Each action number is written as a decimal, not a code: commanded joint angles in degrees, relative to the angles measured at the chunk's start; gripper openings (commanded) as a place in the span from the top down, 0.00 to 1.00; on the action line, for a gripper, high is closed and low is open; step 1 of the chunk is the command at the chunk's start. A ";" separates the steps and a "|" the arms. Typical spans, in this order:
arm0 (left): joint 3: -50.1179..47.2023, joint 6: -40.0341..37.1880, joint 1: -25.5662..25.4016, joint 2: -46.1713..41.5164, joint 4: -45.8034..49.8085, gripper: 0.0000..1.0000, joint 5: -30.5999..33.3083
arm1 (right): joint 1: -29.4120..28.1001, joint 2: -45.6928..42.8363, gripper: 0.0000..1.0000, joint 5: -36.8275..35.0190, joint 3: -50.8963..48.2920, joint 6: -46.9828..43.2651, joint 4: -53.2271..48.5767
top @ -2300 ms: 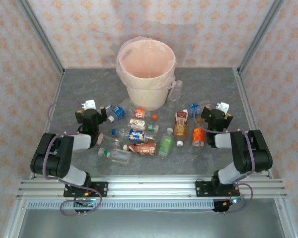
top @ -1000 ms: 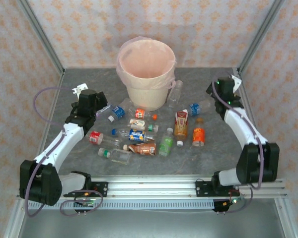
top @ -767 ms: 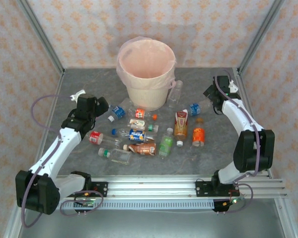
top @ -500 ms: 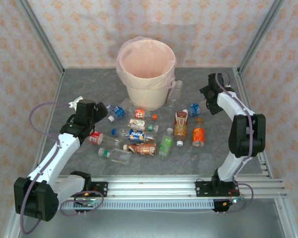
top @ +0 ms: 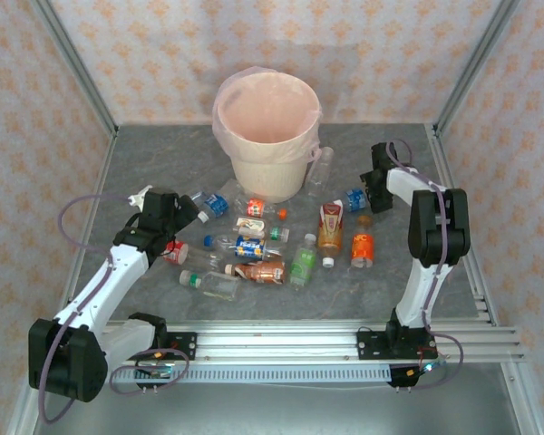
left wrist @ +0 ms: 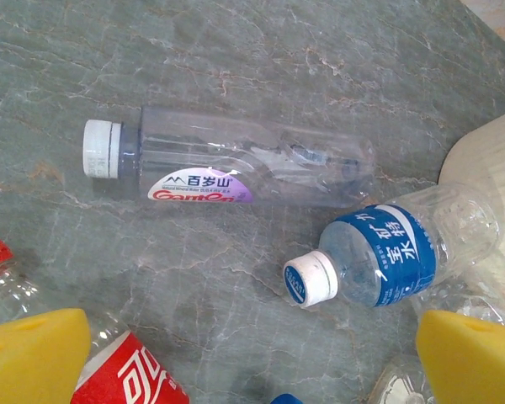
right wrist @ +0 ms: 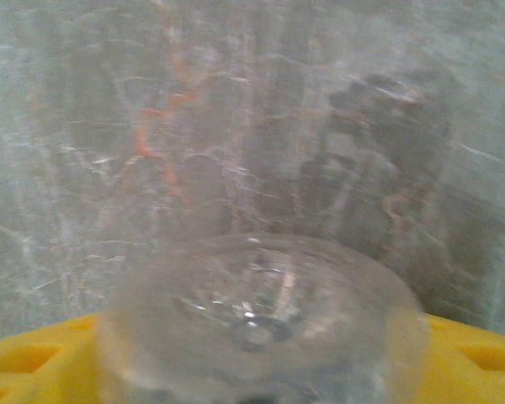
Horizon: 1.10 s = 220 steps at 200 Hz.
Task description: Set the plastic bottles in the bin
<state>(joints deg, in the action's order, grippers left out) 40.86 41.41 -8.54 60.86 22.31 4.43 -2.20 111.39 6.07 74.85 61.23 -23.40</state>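
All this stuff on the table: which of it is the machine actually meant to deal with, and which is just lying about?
Part of the job:
- the bin
- the plastic bottles, such as the clear white-capped bottle, the blue-label bottle, the green-label bottle and the orange-label bottle

Just there, not to be moved:
- the grey table
- the metal rail in front
- the patterned walls

bin (top: 263,177): cream
liner (top: 267,104): pink
counter (top: 163,163): grey, marbled
walls (top: 163,54): peach, floral
bottle (left wrist: 387,257): clear, blue label, white cap
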 commanded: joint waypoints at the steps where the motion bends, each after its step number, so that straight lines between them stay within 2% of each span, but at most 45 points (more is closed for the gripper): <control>1: -0.86 1.88 -0.08 -0.83 0.44 0.00 -0.23 | 0.22 -3.11 0.31 -3.15 -1.87 -0.07 5.67; 32: -0.44 3.43 -0.06 -0.59 0.81 0.00 -1.18 | 0.14 -12.72 0.42 -8.86 -4.59 -3.45 10.72; 71: 0.61 6.14 -0.08 -0.39 1.58 0.00 -2.80 | -2.22 -27.61 0.47 -12.76 -6.37 -14.93 22.20; 106: 1.24 7.76 -0.07 -0.08 2.17 0.00 -2.41 | -6.66 -33.74 0.48 -8.97 -1.30 -25.01 28.98; 144: 1.03 8.77 -0.06 0.74 1.49 0.00 -3.37 | -11.07 -28.37 0.47 6.13 10.11 -32.18 32.61; 163: 1.04 9.09 -0.01 1.09 1.22 0.00 -3.79 | -14.43 -23.02 0.47 9.52 16.07 -37.43 32.34; 193: 1.14 9.10 -0.08 1.34 1.53 0.00 -4.16 | -19.60 -15.25 0.46 7.69 22.75 -47.67 30.70; 220: 1.15 9.03 -0.08 1.45 1.61 0.00 -4.35 | -22.99 -8.93 0.45 1.37 28.63 -55.85 25.73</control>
<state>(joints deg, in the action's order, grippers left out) 40.66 49.67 -8.54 62.04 22.98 0.36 -23.05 98.78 11.35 98.67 16.49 6.20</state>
